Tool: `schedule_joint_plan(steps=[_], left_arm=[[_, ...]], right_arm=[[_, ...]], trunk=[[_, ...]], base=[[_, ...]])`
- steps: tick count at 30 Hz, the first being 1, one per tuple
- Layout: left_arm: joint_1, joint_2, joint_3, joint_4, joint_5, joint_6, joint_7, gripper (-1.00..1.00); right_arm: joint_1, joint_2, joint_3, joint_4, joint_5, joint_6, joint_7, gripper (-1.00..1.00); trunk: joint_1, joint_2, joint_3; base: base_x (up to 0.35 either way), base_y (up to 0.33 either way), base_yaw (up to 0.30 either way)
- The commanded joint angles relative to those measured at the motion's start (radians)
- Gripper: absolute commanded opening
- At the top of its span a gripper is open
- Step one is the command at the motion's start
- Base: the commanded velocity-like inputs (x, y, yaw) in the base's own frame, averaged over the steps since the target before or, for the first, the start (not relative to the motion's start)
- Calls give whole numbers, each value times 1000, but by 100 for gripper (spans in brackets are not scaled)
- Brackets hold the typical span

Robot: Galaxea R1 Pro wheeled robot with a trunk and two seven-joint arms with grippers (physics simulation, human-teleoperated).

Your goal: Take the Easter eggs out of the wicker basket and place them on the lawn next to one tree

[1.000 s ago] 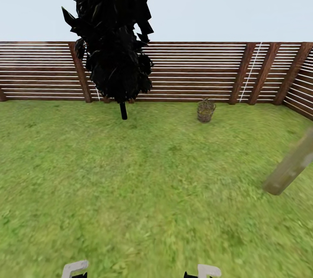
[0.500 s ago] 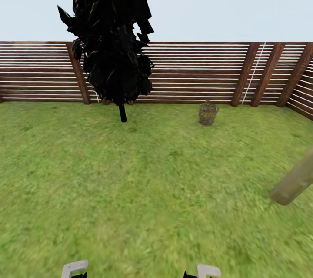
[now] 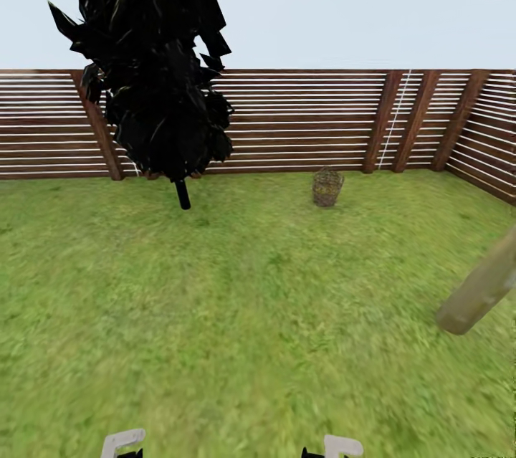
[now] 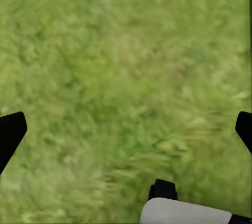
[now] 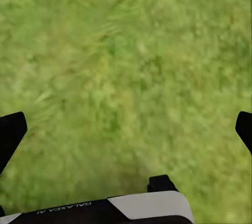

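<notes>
— Wicker basket (image 3: 327, 188), where did it sit?
— Far out on the lawn (image 3: 258, 315), about one o'clock from the robot, close before the slatted fence (image 3: 301, 121). Whether it held anything could not be told from that far away.
— And the trees?
— A black cypress (image 3: 147, 64) stood at eleven o'clock, and a pale leaning tree (image 3: 479, 289) trunk at two o'clock.
— The claws?
— The left gripper (image 4: 126, 129) had its fingers spread wide over bare grass, holding nothing. The right gripper (image 5: 126, 129) was the same, wide apart and empty
</notes>
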Motion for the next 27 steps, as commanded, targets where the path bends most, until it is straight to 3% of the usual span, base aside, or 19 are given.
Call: schedule_joint_plan(steps=[1,27], left_arm=[[-1,0,3,1,-1,-4,1,100],[-1,-1,3,1,-1,-4,1,100]], right_arm=[[-1,0,3,1,-5,-4,-4,100],[-1,0,4,1,-5,-4,-4,100]], trunk=[[1,-2,-2],[1,-2,9]], base=[[294,160,-255],[294,160,-176]])
